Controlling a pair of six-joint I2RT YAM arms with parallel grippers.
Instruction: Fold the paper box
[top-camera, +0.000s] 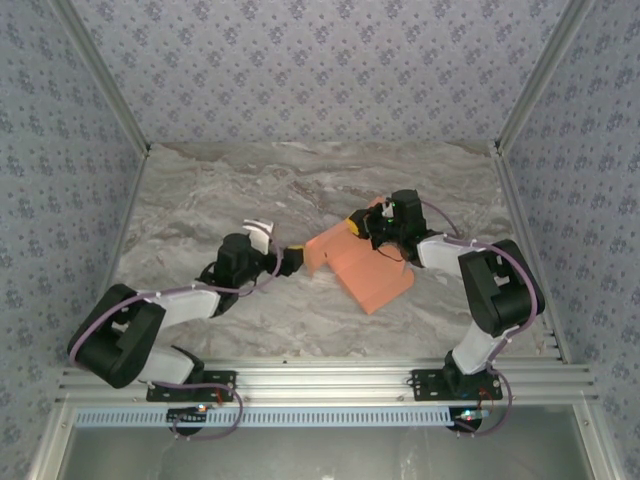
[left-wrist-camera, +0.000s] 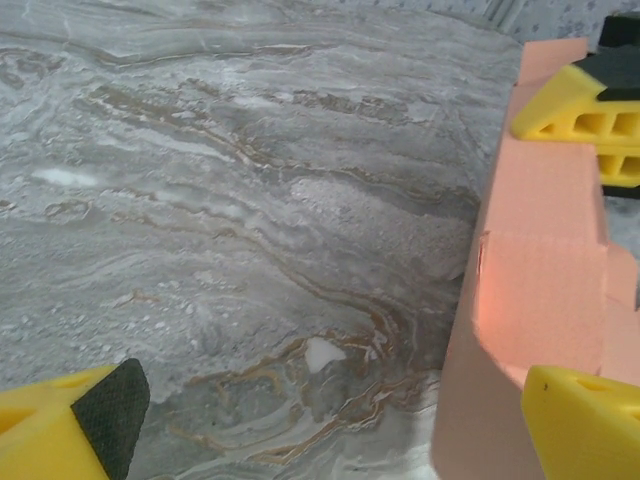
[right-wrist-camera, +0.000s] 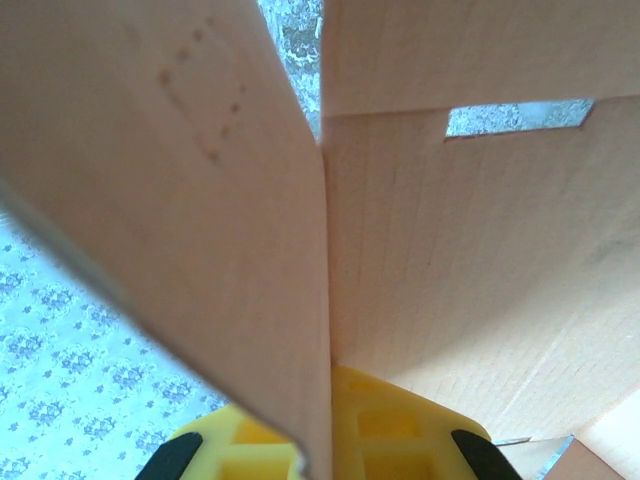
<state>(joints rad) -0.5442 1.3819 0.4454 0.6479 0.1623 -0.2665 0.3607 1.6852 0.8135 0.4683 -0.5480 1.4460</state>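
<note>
Box (top-camera: 365, 268) on table (top-camera: 200, 210), right of centre, looks part folded. Your right pincer (top-camera: 358, 224) clamped on its far flap. Left pincer (top-camera: 280, 247) wide open at its left edge. Next, likely: press left wall upright, gently.

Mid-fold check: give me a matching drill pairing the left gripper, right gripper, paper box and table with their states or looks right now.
Column one:
1. left gripper
2. right gripper
3. paper box
4. table

Column two:
A. grey marbled surface
B. shut on a panel of the box
C. salmon-orange, partly folded, panels raised
D. open, at the box's left end in the top view

Pairs: 1-D; 2-B; 3-C; 4-A
</note>
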